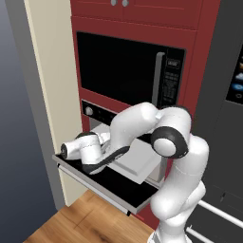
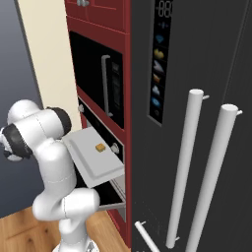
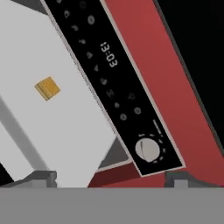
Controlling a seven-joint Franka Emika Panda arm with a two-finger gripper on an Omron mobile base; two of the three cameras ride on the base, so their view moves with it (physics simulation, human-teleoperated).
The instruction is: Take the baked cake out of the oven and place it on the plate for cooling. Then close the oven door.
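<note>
The oven door (image 1: 116,189), a black panel, lies folded down flat. A light grey tray (image 2: 93,165) is pulled out over it, and the cake (image 2: 100,147), a small orange-brown block, sits on it. In the hand view the cake (image 3: 47,88) lies upper left on the tray (image 3: 74,127). My gripper (image 3: 109,177) is open with nothing between its fingertips. It faces the oven's black control strip (image 3: 114,87) and a silver knob (image 3: 147,149). In the left base view my hand (image 1: 80,148) hovers over the door's left end, short of the tray (image 1: 137,163).
A black microwave (image 1: 118,71) with a vertical grey handle sits above the oven in the red cabinet. A dark fridge with two long white handles (image 2: 184,167) stands to the right. A beige wall panel (image 1: 47,95) is on the left, above a wooden floor (image 1: 80,218).
</note>
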